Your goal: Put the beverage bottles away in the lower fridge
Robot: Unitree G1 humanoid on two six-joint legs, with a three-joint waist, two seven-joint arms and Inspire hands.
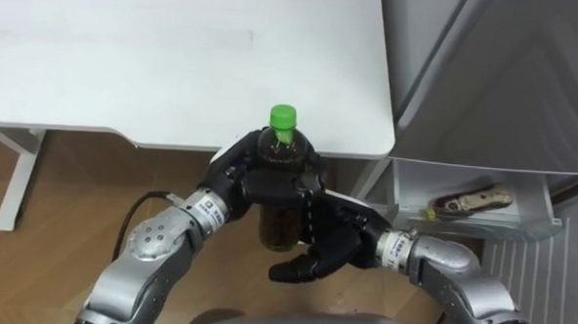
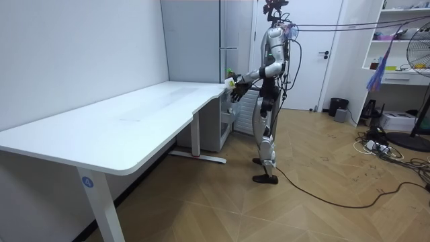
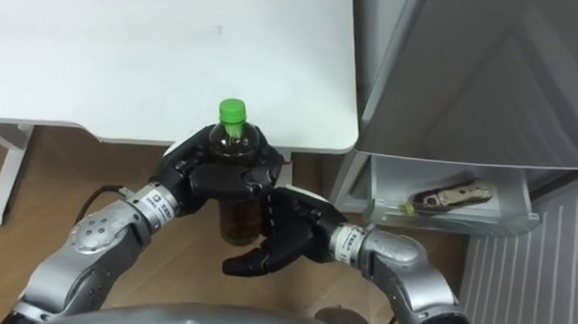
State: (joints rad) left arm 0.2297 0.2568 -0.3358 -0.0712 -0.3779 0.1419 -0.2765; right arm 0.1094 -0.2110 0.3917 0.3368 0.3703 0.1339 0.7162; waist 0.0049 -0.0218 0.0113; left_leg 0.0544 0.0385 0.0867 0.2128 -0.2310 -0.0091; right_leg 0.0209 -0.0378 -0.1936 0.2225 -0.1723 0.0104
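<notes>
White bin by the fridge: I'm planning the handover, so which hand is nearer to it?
Right. The right hand hangs open just left of the bin; the left hand grips the bottle farther left.

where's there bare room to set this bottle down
The white table top is bare all over, from its near edge by the bottle across to the fridge side. Also with room: the fridge's white bin, only partly taken by a brown packet.
</notes>
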